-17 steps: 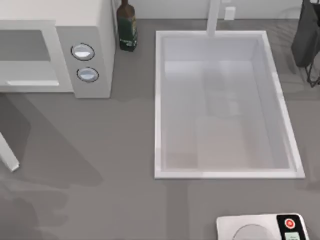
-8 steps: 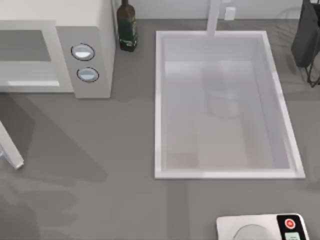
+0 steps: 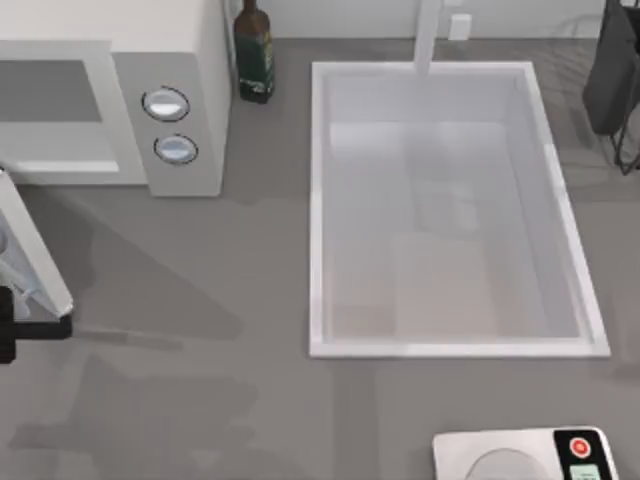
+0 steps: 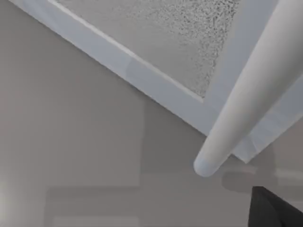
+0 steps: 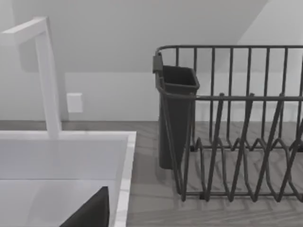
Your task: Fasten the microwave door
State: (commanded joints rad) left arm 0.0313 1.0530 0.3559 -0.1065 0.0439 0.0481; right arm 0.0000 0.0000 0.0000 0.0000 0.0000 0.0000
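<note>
Top view: one microwave point(image 3: 110, 95) stands at the far left of the table point(image 3: 260, 400), its grey cavity exposed and two round silver-blue knobs point(image 3: 166, 104) set one above the other on the fixed front panel. The microwave door point(image 3: 35, 245) hangs open, swung out toward the near side at the table's left edge — a thin white panel seen nearly edge-on. Just beside its free end sits the dark left gripper point(image 3: 20, 328); whether its fingers are spread or closed cannot be told, and nothing is seen held.

One dark bottle point(image 3: 254, 55) with a green label stands just right of the microwave; the label's writing is too small to read. One white sink basin point(image 3: 320, 210) fills the middle, with one white faucet point(image 3: 428, 35) at its far rim. A white scale point(image 3: 520, 458) with a red button lies at the near right.

Left wrist view: the door's speckled window pane point(image 4: 156, 33) and white handle bar point(image 4: 251, 94).

Right wrist view: one dark dish rack point(image 5: 227, 123) — beside the sink.
</note>
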